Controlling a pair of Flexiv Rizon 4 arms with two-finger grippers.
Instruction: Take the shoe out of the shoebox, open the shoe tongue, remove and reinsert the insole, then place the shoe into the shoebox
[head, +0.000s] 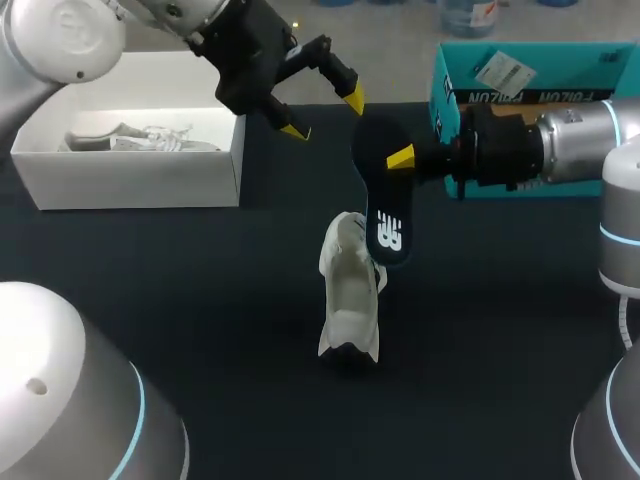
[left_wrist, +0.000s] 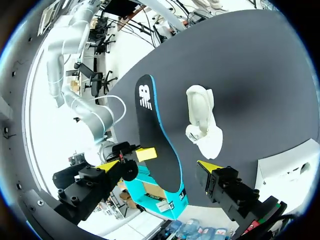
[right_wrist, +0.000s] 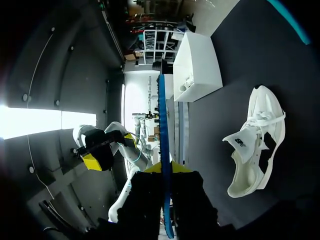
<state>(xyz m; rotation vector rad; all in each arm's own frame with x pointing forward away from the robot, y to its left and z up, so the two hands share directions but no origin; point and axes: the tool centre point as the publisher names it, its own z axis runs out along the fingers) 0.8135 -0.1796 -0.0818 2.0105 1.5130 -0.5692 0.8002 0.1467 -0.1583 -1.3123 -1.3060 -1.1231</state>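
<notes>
The white shoe (head: 350, 290) rests in the middle of the dark table (head: 200, 300), outside the white shoebox (head: 130, 180) that stands at the far left. The right gripper (head: 400, 158) is clamped on the dark insole (head: 385, 205) and holds it in the air high above the table. The left gripper (head: 323, 115) hangs near the insole with its fingers apart. A teal box (head: 520, 75) stands at the far right.

— How is the left arm (head: 60, 40) held?
— It is raised above the table, with the left gripper (head: 325, 115) spread wide and nothing gripped.
— And the right arm (head: 575, 140)?
— It is stretched in level, with the right gripper (head: 397, 160) clamped on the insole (head: 385, 215).
</notes>
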